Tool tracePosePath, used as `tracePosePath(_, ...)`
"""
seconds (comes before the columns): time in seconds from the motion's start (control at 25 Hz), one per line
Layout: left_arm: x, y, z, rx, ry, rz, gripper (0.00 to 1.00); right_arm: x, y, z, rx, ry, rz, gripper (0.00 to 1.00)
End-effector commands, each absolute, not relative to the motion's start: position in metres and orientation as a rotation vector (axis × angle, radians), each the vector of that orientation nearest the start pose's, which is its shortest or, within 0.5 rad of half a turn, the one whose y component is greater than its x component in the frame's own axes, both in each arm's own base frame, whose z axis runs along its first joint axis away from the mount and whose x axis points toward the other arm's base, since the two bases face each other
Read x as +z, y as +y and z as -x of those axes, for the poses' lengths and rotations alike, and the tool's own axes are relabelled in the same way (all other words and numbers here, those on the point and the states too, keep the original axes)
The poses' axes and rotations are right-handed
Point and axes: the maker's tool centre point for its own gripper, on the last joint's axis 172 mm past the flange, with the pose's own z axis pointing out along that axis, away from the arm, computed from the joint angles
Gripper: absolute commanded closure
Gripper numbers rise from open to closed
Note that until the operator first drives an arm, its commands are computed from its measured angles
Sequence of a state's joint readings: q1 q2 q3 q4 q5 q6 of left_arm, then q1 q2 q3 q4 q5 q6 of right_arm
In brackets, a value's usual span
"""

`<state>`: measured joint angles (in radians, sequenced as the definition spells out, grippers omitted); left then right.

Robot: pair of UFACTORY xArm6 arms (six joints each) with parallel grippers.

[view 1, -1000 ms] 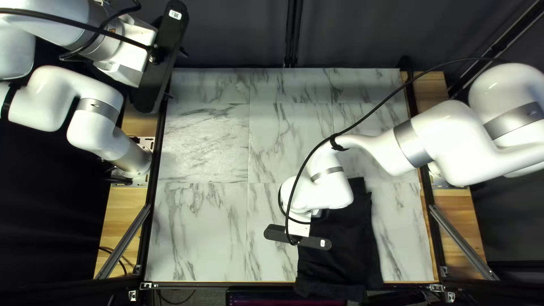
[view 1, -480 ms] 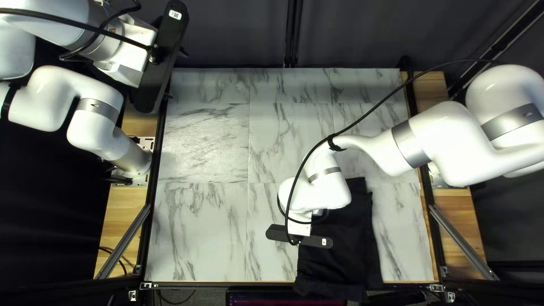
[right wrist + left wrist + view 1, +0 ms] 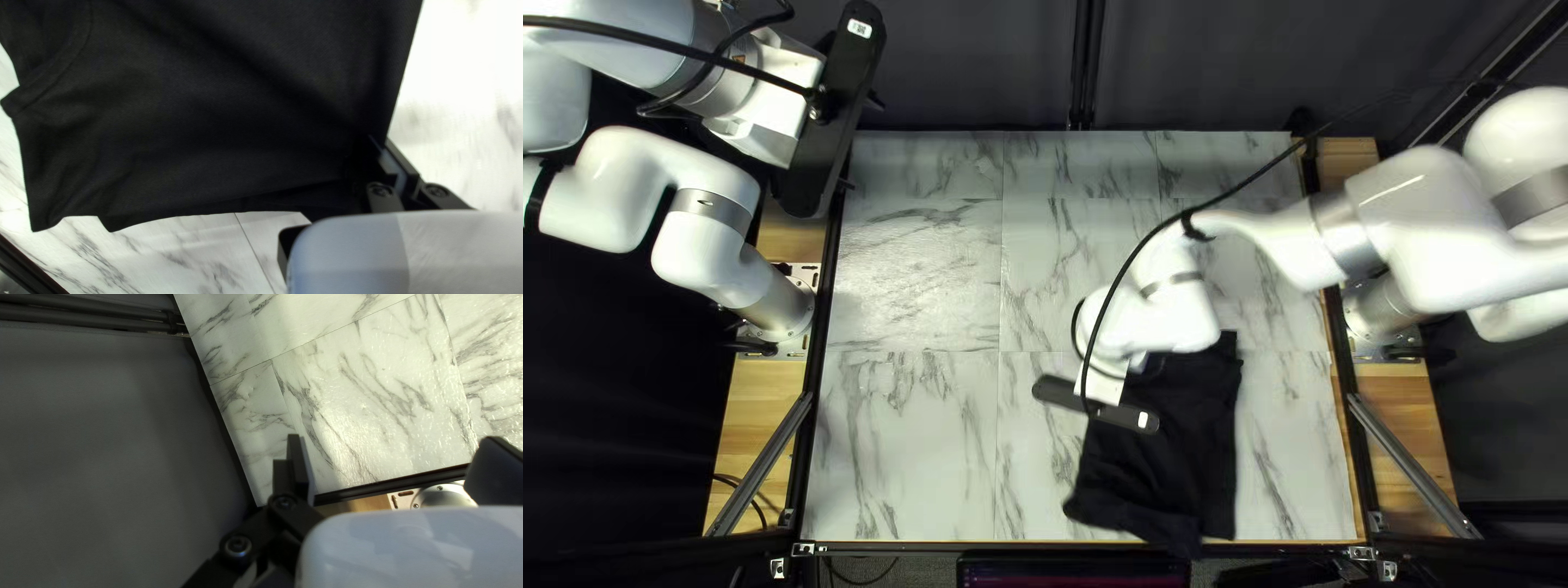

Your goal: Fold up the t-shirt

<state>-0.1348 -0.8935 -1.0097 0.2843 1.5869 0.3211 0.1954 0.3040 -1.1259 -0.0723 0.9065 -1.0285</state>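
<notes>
Two arms in all: a left arm and a right arm. One black t-shirt, on one marbled counter. Two metal struts (lower corners of the frame, one apiece): left strut, right strut. One screen, bottom edge.

In front of you is a counter topped with white, grey-veined marble-look tiles. Past its far edge you can see a dark curtain with a pair of black upright bars against it. Look to either side in the top left view and you have a wooden board, one on the left and one on the right, each crossed by a slanting metal strut. A thin black cable curves over the left board. Just beyond the counter's near edge, you can make out part of a dark screen.
</notes>
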Motion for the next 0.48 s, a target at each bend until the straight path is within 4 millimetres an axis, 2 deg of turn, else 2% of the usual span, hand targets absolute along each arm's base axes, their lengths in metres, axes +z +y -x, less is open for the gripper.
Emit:
tracePosePath(0.04, 0.450, 0.040, -0.270, -0.408, 0.565, 2.747, 0.00, 0.081, 0.050, -0.487, 0.120, -1.836, 2.605, 1.00)
tracePosePath(0.08, 0.450, 0.040, -0.270, -0.408, 0.565, 2.747, 0.00, 0.083, 0.036, -0.488, 0.110, -1.826, 2.620, 1.00)
tracePosePath(0.16, 0.450, 0.040, -0.270, -0.408, 0.565, 2.747, 0.00, 0.084, 0.021, -0.490, 0.100, -1.817, 2.634, 1.00)
tracePosePath(0.4, 0.450, 0.040, -0.270, -0.408, 0.565, 2.747, 0.00, 0.086, -0.053, -0.504, 0.064, -1.785, 2.668, 1.00)
tracePosePath(0.44, 0.450, 0.040, -0.270, -0.408, 0.565, 2.747, 0.00, 0.086, -0.058, -0.505, 0.060, -1.780, 2.672, 1.00)
tracePosePath(0.48, 0.450, 0.040, -0.270, -0.408, 0.565, 2.747, 0.00, 0.086, -0.078, -0.506, 0.050, -1.766, 2.684, 1.00)
